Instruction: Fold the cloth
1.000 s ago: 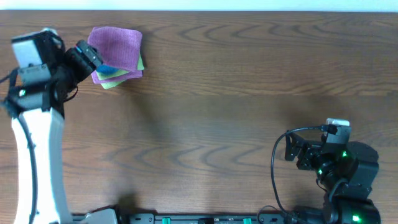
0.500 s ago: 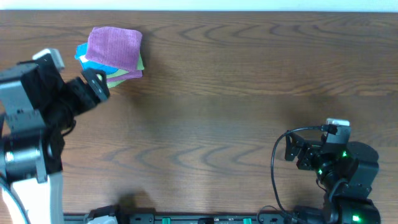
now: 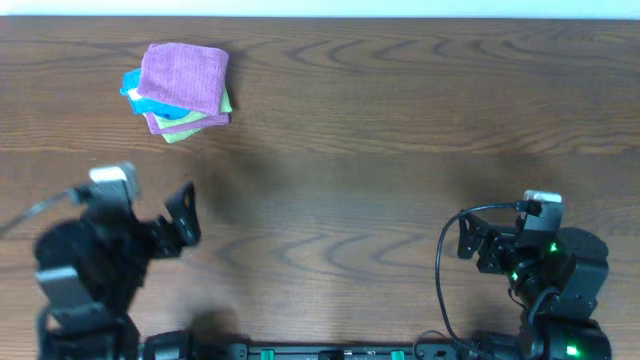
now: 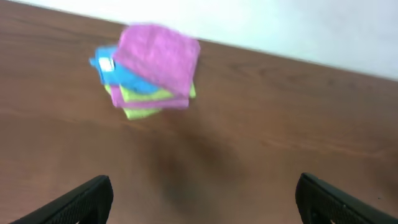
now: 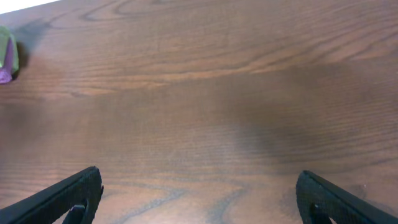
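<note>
**A:** Where is the cloth (image 3: 184,78) now?

**B:** At about ten o'clock on the tabletop (image 3: 380,120). It is folded into a compact square on top of a small pile. A blue cloth (image 3: 129,86) peeks out at its nine o'clock side and a yellow-green cloth (image 3: 192,131) at its six o'clock side.

**A:** What has just changed?

**B:** A second ago the left gripper (image 3: 183,217) was high above the pile's nine o'clock edge. It has since drawn back to about eight o'clock, near the front edge and well apart from the pile. The cloth itself has not shifted.

**A:** What does that mean for the task?

**B:** I'd judge the folding done and the arm retiring.

**A:** And the poses?

**B:** The left gripper is empty with its fingers spread wide, and its own camera shows the pile far ahead. The image is blurred, so the arm is probably moving. The right gripper (image 3: 468,240) sits at about four o'clock, where it was a second ago. It is equally spread and holds nothing.
</note>
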`<state>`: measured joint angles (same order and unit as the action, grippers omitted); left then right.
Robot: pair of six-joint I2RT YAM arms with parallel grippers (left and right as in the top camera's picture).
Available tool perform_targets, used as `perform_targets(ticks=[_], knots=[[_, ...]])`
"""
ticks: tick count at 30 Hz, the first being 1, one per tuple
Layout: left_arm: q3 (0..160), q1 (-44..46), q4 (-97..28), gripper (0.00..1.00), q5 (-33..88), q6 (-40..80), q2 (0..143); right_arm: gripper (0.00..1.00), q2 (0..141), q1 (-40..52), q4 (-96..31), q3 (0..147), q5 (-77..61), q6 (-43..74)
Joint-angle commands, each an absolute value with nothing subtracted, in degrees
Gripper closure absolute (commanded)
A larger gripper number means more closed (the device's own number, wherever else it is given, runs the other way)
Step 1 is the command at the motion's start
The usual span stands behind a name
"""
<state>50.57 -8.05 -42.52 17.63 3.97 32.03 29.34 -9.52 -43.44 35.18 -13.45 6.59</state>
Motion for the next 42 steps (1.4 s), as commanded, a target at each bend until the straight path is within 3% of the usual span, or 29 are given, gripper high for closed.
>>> perform_targets(ticks=[1,16,42], knots=[[43.3,-7.2,-41.6,0.05,17.3,-0.6,24.1,0.01,29.2,-9.6,-43.4,35.1,-13.3,7.2],[19.6,-6.1,-43.2,0.05,4.6,-4.8,1.9,0.01,29.2,-9.6,-43.4,35.1,-13.3,7.2],[18.0,-3.7,-57.2,0.05,0.4,-4.7,0.2,0.01,29.2,-9.6,-43.4,35.1,-13.3,7.2]])
